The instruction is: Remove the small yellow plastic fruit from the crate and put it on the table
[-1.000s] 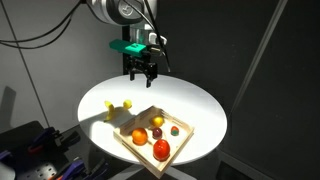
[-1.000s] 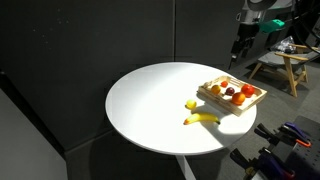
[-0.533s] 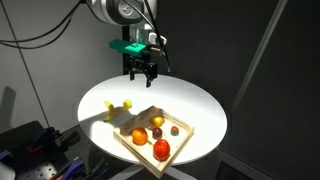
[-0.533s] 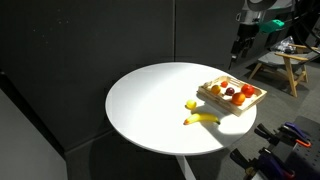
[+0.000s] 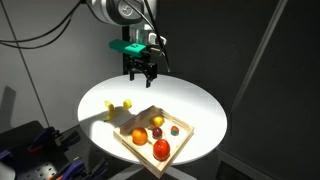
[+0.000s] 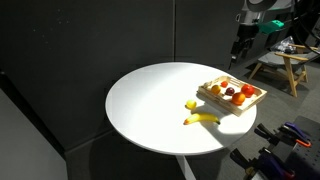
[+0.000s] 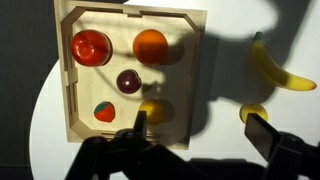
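The light wooden crate point(image 7: 66, 80) lies on the white round table point(image 5: 192, 100). The small yellow plastic fruit point(image 7: 153, 110) rests in the crate's shaded lower corner, beside a strawberry and below a dark plum; an exterior view shows this yellow fruit point(image 5: 157, 121) near the crate's far edge. My gripper point(image 7: 200, 130) is open and empty. In the wrist view one finger point(image 7: 138, 125) overlaps the yellow fruit, the other the tiny yellow one on the table. In both exterior views the gripper point(image 5: 140, 70) point(image 6: 238, 50) hovers well above the table, behind the crate point(image 6: 220, 102).
The crate also holds a red fruit point(image 7: 90, 46), an orange point(image 7: 150, 46), a dark plum point(image 7: 129, 81) and a strawberry point(image 7: 104, 112). A banana point(image 7: 270, 68) and a tiny yellow round fruit point(image 7: 253, 113) lie on the table beside the crate. Dark curtains surround the table.
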